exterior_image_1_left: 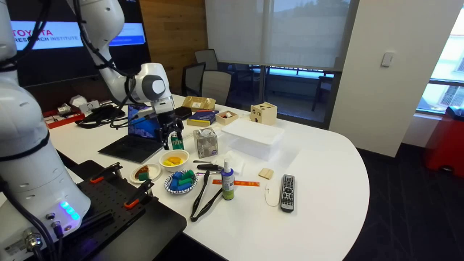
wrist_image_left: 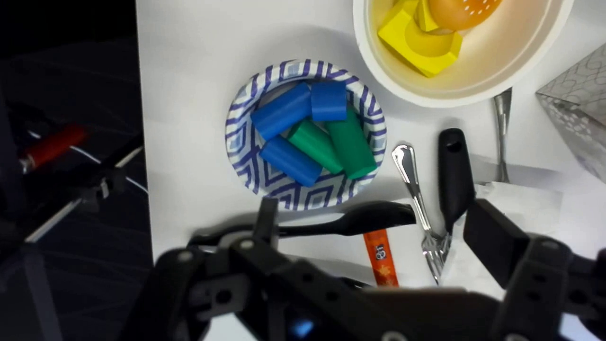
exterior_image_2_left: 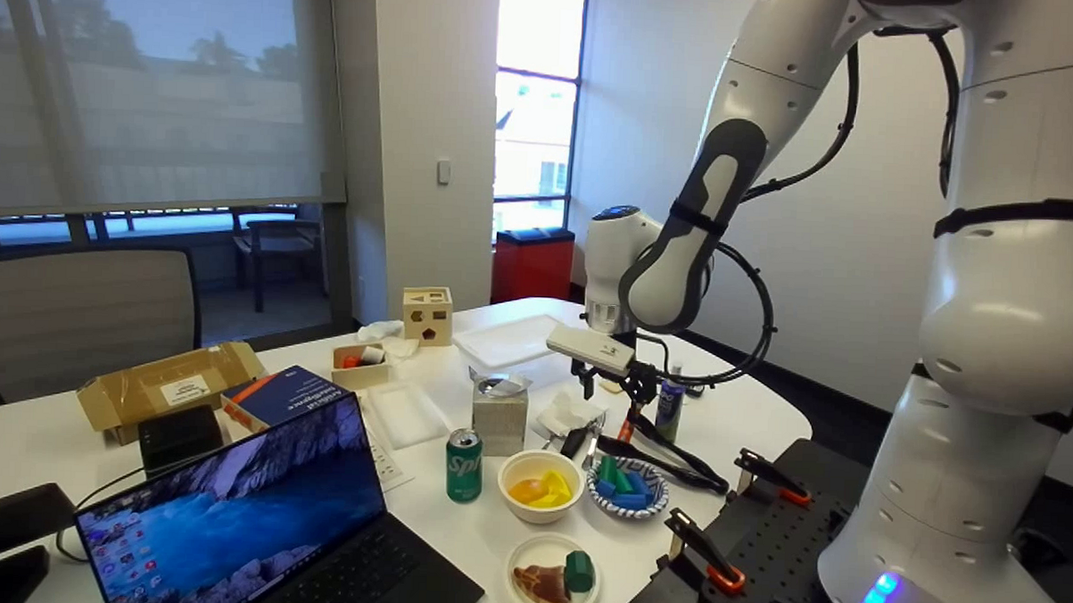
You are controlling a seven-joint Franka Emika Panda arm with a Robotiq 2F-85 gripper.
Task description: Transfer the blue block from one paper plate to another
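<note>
white table [exterior_image_1_left: 326, 174], with the patterned paper plate [wrist_image_left: 239, 132] near its edge as datum. robot arm [exterior_image_2_left: 1000, 327] reaches over the table, above the patterned plate's level. laptop [exterior_image_1_left: 130, 148] stands unfolded, up-left of the patterned plate in an exterior view. lidded bin [exterior_image_1_left: 252, 145] is well apart from it, up-right in an exterior view. black tongs [wrist_image_left: 350, 225] lie just beside it, below it in wrist view. gripper [wrist_image_left: 378, 227] hangs higher than the patterned plate, jaws wide apart; can't tell if it's straight over the plate or off to one side. white bowl [wrist_image_left: 502, 66] sits just beside the patterned plate, upper right in wrist view, with yellow pieces [wrist_image_left: 407, 38] and an orange piece [wrist_image_left: 466, 13] inside. white paper plate [exterior_image_2_left: 541, 550] is near the patterned one, down-left in an exterior view; holds a brown wedge [exterior_image_2_left: 540, 587] and a dark green block [exterior_image_2_left: 579, 571]. spray bottle [exterior_image_1_left: 227, 183] upright, right of the patterned plate in an exterior view. tissue box [exterior_image_2_left: 499, 421] up-left of it in an exterior view. soda can [exterior_image_2_left: 465, 469] upright, left of it in an exterior view. smallest: three blue blocks [wrist_image_left: 281, 111] inside the patterned plate with two green blocks [wrist_image_left: 352, 144]; can't tell which blue one is the task's.
</note>
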